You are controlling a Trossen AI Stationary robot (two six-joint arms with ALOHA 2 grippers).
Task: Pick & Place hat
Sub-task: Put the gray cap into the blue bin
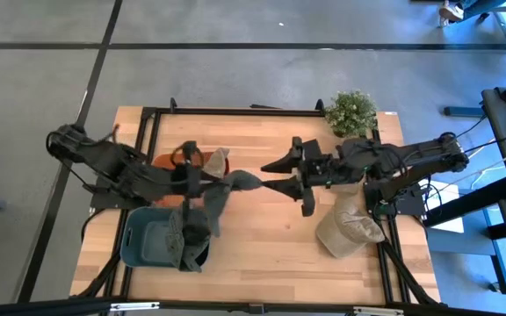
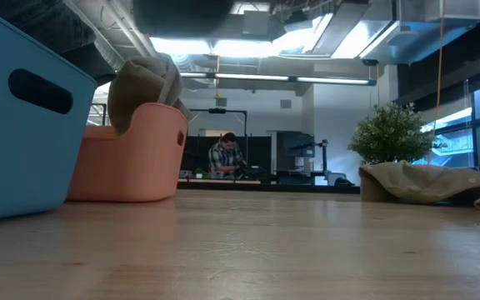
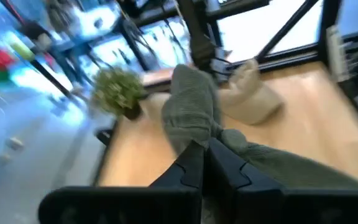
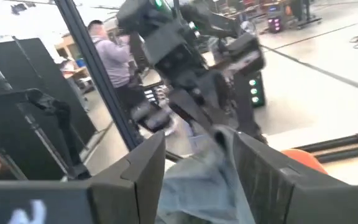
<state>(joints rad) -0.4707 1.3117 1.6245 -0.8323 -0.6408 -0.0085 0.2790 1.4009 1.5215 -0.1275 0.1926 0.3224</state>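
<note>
An olive-grey hat (image 1: 240, 183) is held above the table's middle by my left gripper (image 1: 225, 184), which is shut on it. One part of the hat (image 3: 191, 106) sticks out past the fingers, and another part (image 1: 209, 211) hangs down toward the blue bin. My right gripper (image 1: 269, 175) is open and faces the left one. Its two fingers (image 4: 145, 165) stand on either side of the hat's free end (image 4: 197, 180); whether they touch it I cannot tell. A beige hat (image 1: 350, 230) lies on the table under the right arm. My left gripper pinches the olive-grey hat between its two fingers at a bunched fold of cloth (image 3: 219, 134) near the hat's middle. It comes slanting down from the table's left. The hat is lifted clear of the table, with cloth standing out past the fingertips and more trailing to one side.
A blue bin (image 1: 143, 239) stands at the near left with a dark hat (image 1: 185, 247) in it. An orange bin (image 2: 127, 154) behind it has a beige hat (image 2: 144, 83) draped over its rim. A potted plant (image 1: 351, 111) is at the far right. A person (image 2: 223, 156) is in the room beyond.
</note>
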